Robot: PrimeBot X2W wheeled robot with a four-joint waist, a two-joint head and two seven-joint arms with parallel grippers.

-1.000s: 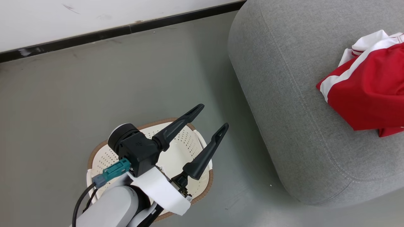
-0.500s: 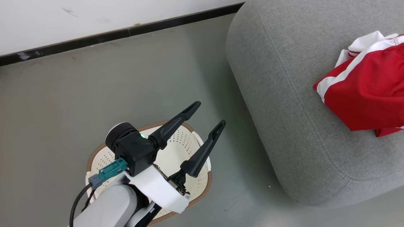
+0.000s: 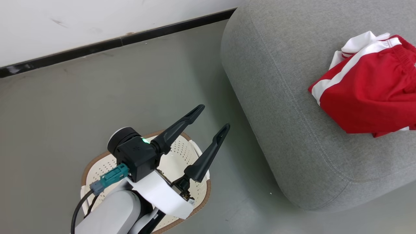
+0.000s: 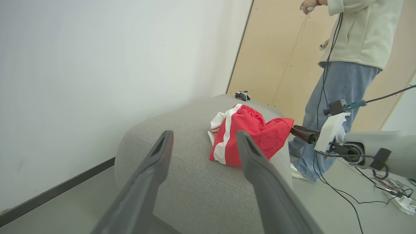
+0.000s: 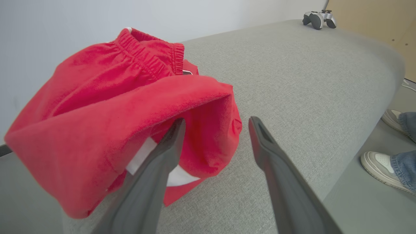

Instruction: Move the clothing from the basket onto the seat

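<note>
Two grippers, both gaping wide and gripping nothing. The L gripper (image 3: 214,116) is hanging over the basket (image 3: 183,152) on the floor (image 3: 97,97). The R gripper (image 5: 217,121) is pointing at the clothing (image 3: 367,97), which is lying in a red-and-white heap on the seat (image 3: 292,113), well apart from the basket.

One R finger (image 5: 162,156) is sitting right against a red fold, poss. touching it. The other is standing over bare grey fabric.

By the look of it the drop-off step is wrapping up, w/ the heap resting on the cushion under its own weight. What's showing of the basket's inside is looking bare, tho part is hiding behind the L arm, so the job is prob. at or near its end.

Next move is calling for the R arm to be backing straight off w/o hooking that fold and dragging the heap, then a look into the basket's hidden part.

A gamepad (image 5: 318,18) is lying at the seat's far end, clear of the heap. A person (image 4: 351,48) is standing just beyond the seat, cables hanging from the hands and a shoe (image 5: 377,165) planted beside the seat's edge. A power strip (image 4: 401,203) and leads are trailing on the floor on the R arm's side. Those, more than anything btwn basket and seat, are what's crowding the arm's way back.
</note>
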